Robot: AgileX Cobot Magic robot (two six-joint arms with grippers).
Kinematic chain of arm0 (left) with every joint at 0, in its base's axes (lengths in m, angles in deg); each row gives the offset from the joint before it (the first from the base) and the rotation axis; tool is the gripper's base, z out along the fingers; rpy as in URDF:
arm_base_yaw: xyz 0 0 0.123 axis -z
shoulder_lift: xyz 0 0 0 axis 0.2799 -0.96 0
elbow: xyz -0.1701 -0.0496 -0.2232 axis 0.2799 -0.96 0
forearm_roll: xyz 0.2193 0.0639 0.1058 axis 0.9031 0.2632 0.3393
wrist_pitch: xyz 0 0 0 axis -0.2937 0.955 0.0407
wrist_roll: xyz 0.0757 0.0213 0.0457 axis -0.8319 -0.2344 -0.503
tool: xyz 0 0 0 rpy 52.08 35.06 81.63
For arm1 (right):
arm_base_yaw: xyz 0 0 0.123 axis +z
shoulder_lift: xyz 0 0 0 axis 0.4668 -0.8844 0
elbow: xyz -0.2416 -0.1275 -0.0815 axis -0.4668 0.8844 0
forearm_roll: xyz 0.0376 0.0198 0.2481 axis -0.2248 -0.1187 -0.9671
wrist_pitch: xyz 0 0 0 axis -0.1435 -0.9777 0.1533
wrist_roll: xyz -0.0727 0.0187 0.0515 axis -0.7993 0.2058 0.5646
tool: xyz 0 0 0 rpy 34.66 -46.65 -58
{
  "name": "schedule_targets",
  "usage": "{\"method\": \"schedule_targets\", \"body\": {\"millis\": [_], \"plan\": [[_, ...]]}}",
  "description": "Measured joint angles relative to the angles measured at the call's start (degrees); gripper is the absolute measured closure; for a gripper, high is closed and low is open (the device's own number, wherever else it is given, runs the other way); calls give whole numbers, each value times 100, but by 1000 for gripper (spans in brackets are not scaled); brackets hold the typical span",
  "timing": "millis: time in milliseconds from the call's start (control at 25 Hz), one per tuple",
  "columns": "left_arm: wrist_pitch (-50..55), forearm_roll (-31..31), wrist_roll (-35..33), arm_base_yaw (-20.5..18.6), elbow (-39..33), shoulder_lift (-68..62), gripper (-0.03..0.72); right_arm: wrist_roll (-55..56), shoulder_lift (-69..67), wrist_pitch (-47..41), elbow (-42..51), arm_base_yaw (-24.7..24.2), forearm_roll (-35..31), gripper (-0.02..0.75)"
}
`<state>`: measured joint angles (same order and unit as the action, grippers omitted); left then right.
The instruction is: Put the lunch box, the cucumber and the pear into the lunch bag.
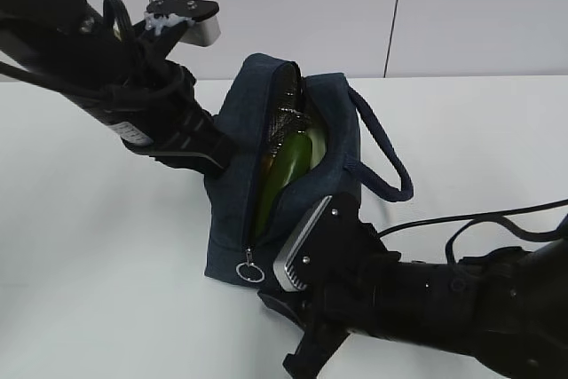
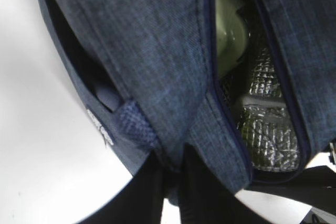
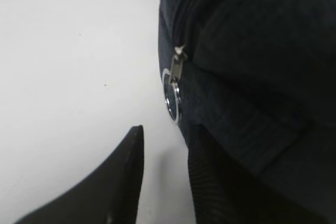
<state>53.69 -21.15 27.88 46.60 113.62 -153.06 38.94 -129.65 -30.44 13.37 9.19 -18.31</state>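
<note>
On the left, the left gripper (image 2: 170,182) is pinched tight on the near edge of the lunch bag (image 1: 235,157), holding the navy fabric beside the open zipper so the mouth stays apart. Through that gap the silvery lining (image 2: 265,135) shows, with the pale green lid of the lunch box (image 2: 228,35) lying deep inside. From the room's side, the cucumber (image 1: 282,170) lies lengthwise in the opening, dark green and glossy, with a yellowish-green patch just beside it that may be the pear, though I cannot tell for sure.

Lower right, the right gripper (image 3: 165,174) has its fingers set apart and holds nothing; one of them lies against the bag's end wall, just below the metal ring pull (image 3: 172,100).

To my eye the packing looks about done, and closing the bag seems to be the step in hand. The next move would call for the right fingers to rise a little, straddle that ring and close on it, while the left keeps the fabric taut.
</note>
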Motion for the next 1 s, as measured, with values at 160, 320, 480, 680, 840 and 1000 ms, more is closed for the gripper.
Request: {"method": "schedule_targets", "body": {"millis": [160, 320, 480, 680, 840, 1000], "plan": [[0, -2, 0, 0, 0, 0, 684, -31, 0, -248, -171, 0, 179, 496], [0, -7, 0, 0, 0, 0, 684, -41, 0, -474, -303, 0, 227, 496], [0, -7, 0, 0, 0, 0, 684, -54, 0, -574, -335, 0, 271, 496], [0, -7, 0, 0, 0, 0, 685, -54, -95, -586, -343, 0, 412, 496], [0, -8, 0, 0, 0, 0, 685, -63, -259, -586, -405, 0, 438, 496], [0, -13, 0, 0, 0, 0, 685, -67, -391, -526, -462, 0, 446, 496]]}}
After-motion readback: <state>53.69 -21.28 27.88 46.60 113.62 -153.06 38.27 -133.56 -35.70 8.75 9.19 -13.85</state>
